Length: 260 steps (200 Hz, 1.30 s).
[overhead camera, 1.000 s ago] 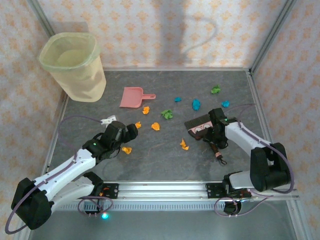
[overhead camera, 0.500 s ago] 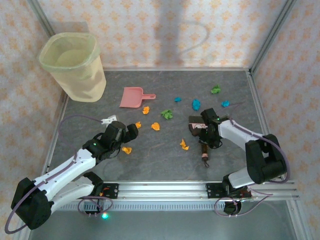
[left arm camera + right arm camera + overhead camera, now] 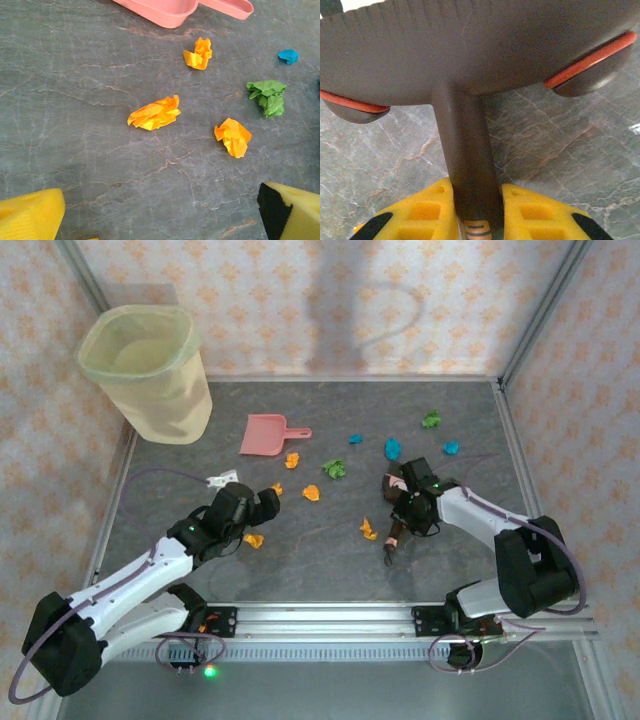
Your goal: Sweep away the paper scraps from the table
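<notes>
- Well to the right of the dustpan [image 3: 265,434] and nearer the arms, the right gripper [image 3: 408,508] is clamping tight on the dark handle of the brush [image 3: 470,50]. Whether the bristles are touching the table [image 3: 320,560] I cannot tell.
- The paper scraps [image 3: 154,113] are lying loose on the table, spreading from just beside the dustpan's handle out to its far right. A few orange ones are sitting between the dustpan and the brush.
- The left gripper [image 3: 258,508] is hovering on the near side of the dustpan, jaws standing wide and holding nothing.
- To sweep well, the brush should probably be pressing lightly on the table and going in short strokes toward the dustpan, starting with the scraps farthest from it.
- These light wads are likely to be skipping away under a fast stroke, so slow drags are looking safer, with the left gripper steadying the dustpan.
</notes>
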Tool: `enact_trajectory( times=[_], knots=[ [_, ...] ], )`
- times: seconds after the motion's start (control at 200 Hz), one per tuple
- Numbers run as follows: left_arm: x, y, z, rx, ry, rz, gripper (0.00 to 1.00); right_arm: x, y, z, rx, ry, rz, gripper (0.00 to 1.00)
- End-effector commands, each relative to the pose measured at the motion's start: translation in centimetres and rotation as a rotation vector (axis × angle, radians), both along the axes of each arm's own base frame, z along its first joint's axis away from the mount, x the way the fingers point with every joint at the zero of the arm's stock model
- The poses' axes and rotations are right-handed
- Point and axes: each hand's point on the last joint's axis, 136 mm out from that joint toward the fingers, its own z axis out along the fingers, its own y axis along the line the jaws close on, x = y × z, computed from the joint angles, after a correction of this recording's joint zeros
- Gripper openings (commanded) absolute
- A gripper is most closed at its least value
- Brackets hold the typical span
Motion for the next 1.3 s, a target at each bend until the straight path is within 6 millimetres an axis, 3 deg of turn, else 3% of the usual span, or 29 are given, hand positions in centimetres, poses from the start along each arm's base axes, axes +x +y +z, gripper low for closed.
enact_trajectory(
  times=[0.0, 0.23, 0.365, 0.56, 0.741, 0.886, 1.011, 1.296],
  knots=[
    [0.5, -0.9, 1.0, 0.012, -0.041, -0.042, 1.00, 0.9, 0.4, 0.5, 0.020, -0.044, -0.036, 0.30],
    [0.6, -2.6, 1.7, 0.026, -0.079, -0.123, 1.00, 1.1, 0.1, 1.0, 0.002, -0.061, -0.027, 0.40],
    [0.4, -5.2, 2.7, 0.036, -0.102, -0.236, 1.00, 1.5, -0.9, 3.6, -0.016, -0.169, -0.051, 0.46],
    [-0.8, -12.2, 4.0, 0.112, -0.054, -0.465, 0.98, 0.9, -6.9, 8.5, -0.225, -0.359, -0.165, 0.48],
    [-1.8, -19.5, 3.8, 0.221, 0.043, -0.670, 0.96, 0.4, -11.6, 8.0, -0.258, -0.378, -0.303, 0.48],
    [-1.8, -24.8, 1.2, 0.358, 0.179, -0.791, 0.93, 1.0, -13.1, 6.2, -0.233, -0.382, -0.366, 0.48],
    [-0.9, -28.1, -1.7, 0.452, 0.292, -0.848, 0.87, 1.1, -13.7, 5.4, -0.238, -0.398, -0.387, 0.48],
    [1.1, -32.7, -5.6, 0.506, 0.401, -0.873, 0.81, 0.2, -14.4, 5.7, -0.189, -0.471, -0.449, 0.48]
  ],
)
